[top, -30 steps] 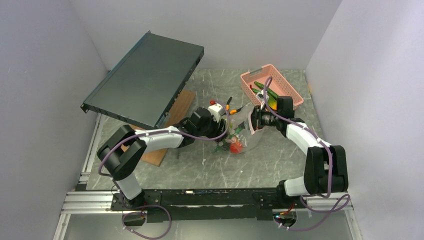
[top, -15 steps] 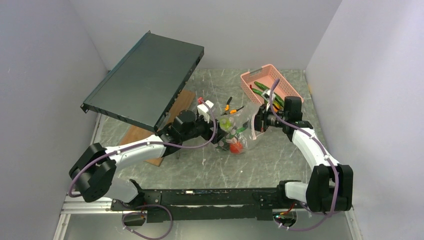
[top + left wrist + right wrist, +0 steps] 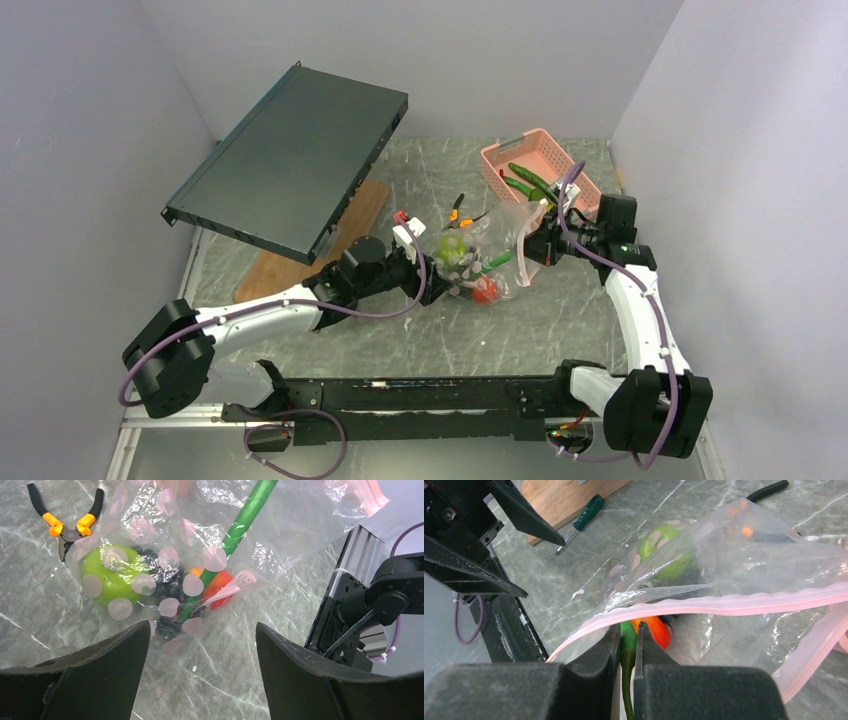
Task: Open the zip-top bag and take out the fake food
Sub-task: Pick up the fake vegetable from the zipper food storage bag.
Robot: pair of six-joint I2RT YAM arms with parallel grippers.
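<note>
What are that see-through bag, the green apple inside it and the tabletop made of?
The bag looks like thin clear plastic film: crinkled, glossy, with pale pink dots. The green apple seems moulded plastic: uniformly bright, smooth sheen. The tabletop looks like grey marble or a marble-print laminate, white-veined; I cannot tell which.

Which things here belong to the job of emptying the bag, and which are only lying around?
Job: bag, apple, grapes, green chili pepper, red piece, left gripper, right gripper.
Lying about: pliers, screwdriver, board, dark panel, basket (unsure).
</note>
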